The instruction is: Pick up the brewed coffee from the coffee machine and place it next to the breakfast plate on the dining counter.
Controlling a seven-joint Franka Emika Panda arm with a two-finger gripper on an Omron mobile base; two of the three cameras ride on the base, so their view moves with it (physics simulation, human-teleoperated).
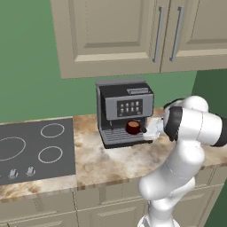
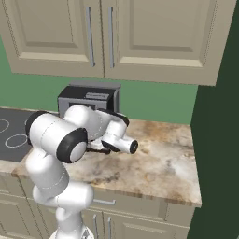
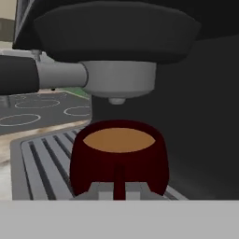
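The brewed coffee (image 1: 132,127) is a dark maroon mug of light brown liquid standing on the ribbed drip tray of the coffee machine (image 1: 124,111), under its spout. From the right, my gripper (image 1: 144,129) reaches in at the mug's side. In the hand view the mug (image 3: 119,154) is close in front, and my gripper (image 3: 117,191) is shut on its thin handle, with a fingertip on each side. The right base view has the coffee machine (image 2: 91,96) partly hidden behind my arm. The breakfast plate and the dining counter are out of view.
The machine stands on a marbled worktop (image 1: 119,162) with a black hob (image 1: 35,148) to its left. Beige wall cabinets (image 1: 133,31) hang above. A dark green wall (image 2: 219,154) bounds the worktop on the right, where bare stone (image 2: 163,163) lies.
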